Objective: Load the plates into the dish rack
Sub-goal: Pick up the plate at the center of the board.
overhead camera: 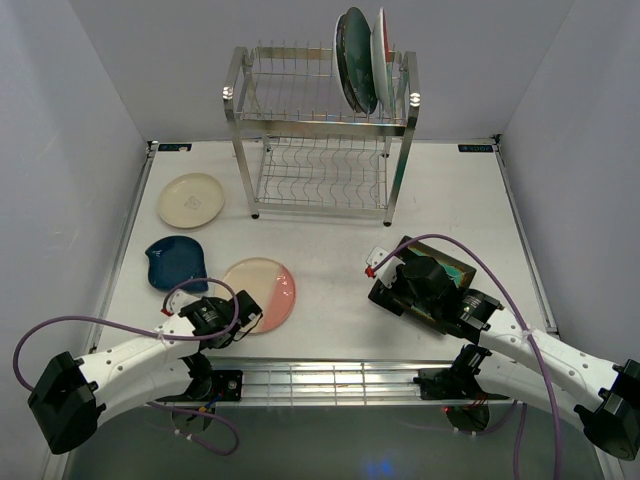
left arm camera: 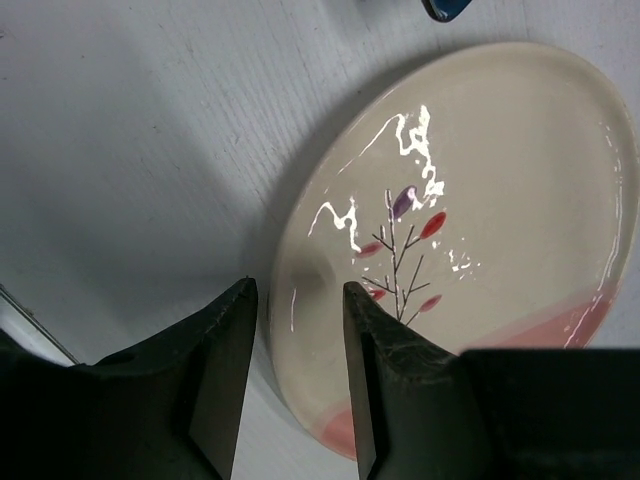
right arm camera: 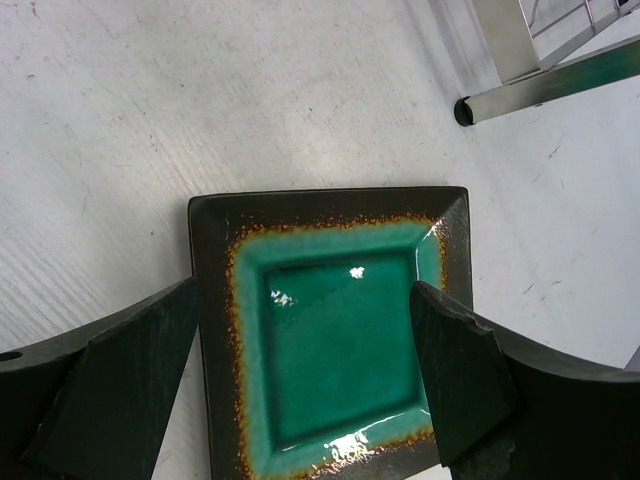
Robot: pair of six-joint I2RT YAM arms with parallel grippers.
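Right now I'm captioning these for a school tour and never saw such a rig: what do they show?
Two robot arms, left and right, sit at the near edge of a table. The overhead picture shows both; the other two come from cameras on each wrist. On the table lie a cream plate, a dark blue plate, a pink-and-cream plate and a square green plate; at least three more plates stand in the dish rack. The left tool straddles the pink-and-cream plate's rim; the right tool hangs open over the square green plate. Nothing is held.
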